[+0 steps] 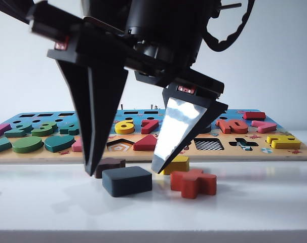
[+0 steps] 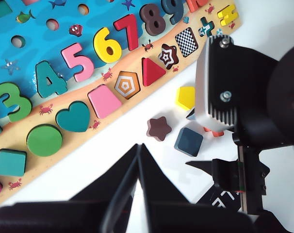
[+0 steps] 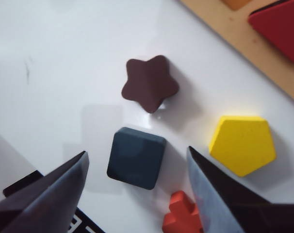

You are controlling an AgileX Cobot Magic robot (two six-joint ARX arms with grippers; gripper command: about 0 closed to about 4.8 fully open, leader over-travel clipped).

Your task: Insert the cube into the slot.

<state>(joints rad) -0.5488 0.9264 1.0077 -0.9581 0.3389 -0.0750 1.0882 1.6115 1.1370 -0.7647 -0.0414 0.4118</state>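
Observation:
The cube (image 1: pixel 126 180) (image 2: pixel 188 141) (image 3: pixel 137 157) is a flat dark charcoal-blue block lying on the white table in front of the board. My right gripper (image 1: pixel 123 171) (image 3: pixel 137 152) hangs open just over it, one finger on each side, with a gap showing between each finger and the cube. The slot (image 1: pixel 208 145) (image 2: pixel 187 41) is the square checkerboard cut-out in the tan strip of the puzzle board, and it lies uncovered. My left gripper (image 2: pixel 138 145) is shut on nothing above bare table, off to the side of the loose pieces.
A dark brown star (image 1: pixel 109 165) (image 3: pixel 150 82), a yellow pentagon (image 1: pixel 178 164) (image 3: pixel 242 143) and a red-orange cross piece (image 1: pixel 194 182) (image 3: pixel 182 218) lie close around the cube. The puzzle board (image 1: pixel 42 156) with numbers and shapes stretches behind them. The right arm's body (image 2: pixel 234 97) fills one side of the left wrist view.

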